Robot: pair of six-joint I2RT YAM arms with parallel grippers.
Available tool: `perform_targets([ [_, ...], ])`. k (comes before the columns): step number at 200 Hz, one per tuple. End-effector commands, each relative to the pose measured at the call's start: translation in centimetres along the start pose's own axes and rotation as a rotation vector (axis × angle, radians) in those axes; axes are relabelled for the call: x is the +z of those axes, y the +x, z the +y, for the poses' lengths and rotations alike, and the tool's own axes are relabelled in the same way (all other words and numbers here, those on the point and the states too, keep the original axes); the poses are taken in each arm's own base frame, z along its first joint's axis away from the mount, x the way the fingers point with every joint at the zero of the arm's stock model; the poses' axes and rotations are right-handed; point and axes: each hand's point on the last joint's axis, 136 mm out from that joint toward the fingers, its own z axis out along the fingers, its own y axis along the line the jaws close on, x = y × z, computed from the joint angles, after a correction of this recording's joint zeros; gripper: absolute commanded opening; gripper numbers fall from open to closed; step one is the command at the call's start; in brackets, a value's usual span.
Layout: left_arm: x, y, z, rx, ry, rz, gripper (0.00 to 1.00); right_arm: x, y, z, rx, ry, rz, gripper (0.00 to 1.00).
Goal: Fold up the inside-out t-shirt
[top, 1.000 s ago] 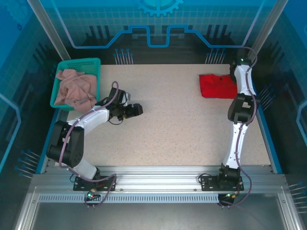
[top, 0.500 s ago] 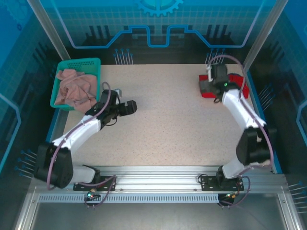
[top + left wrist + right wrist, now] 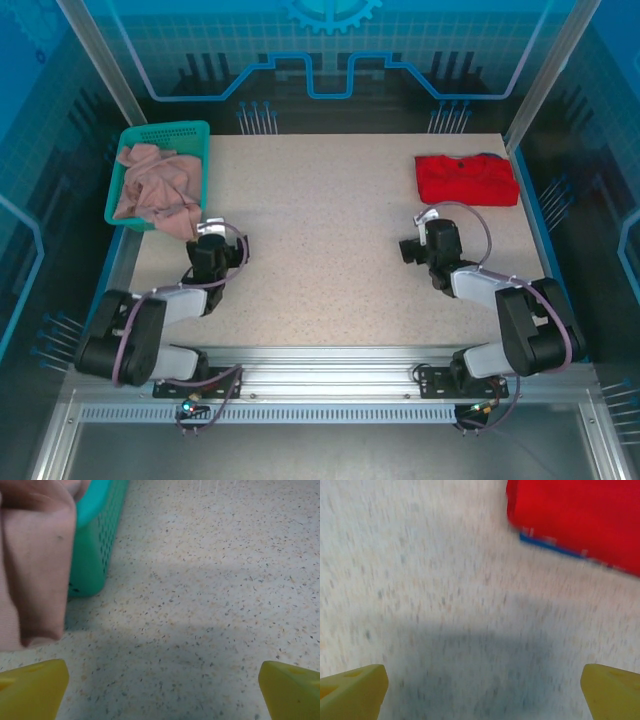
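Top external: nearest, toward the table's (image 3: 330,200) front edge, left gripper (image 3: 213,243) and right gripper (image 3: 410,250), fingers spread wide on both, clamped on nothing. Farther back, at the table's left rear corner, green basket (image 3: 128,136) heaped with a pink garment (image 3: 155,185). At the table's right rear corner, red shirt (image 3: 465,180), a compact rectangle, well apart from both grippers.

No readable text, labels, brands or numbers anywhere. Only sign: a light-blue gear-shaped emblem (image 3: 331,13) printed on the translucent blue far wall panel (image 3: 200,40), partly cut off at top.
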Motion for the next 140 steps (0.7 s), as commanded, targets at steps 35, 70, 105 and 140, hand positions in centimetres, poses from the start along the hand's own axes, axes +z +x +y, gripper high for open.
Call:
perform_targets([
  [35, 1.5, -4.0, -0.5, -0.042, 0.093, -0.225, 0.99, 0.1, -3.5, -1.7, 0.127, -0.048, -0.257, 1.00],
  [70, 2.5, -3.8, 0.4, -0.080, 0.060, -0.160, 0.99, 1.1, -2.6, -2.8, 0.178, -0.026, -0.227, 1.00],
  [105, 2.5, -3.8, 0.5, -0.081, 0.053, -0.162, 0.99, 1.1, -2.7, -2.8, 0.179, -0.030, -0.226, 1.00],
  [140, 2.5, -3.9, 0.5, -0.082, 0.055, -0.163, 0.99, 1.1, -2.6, -2.7, 0.178, -0.030, -0.222, 1.00],
])
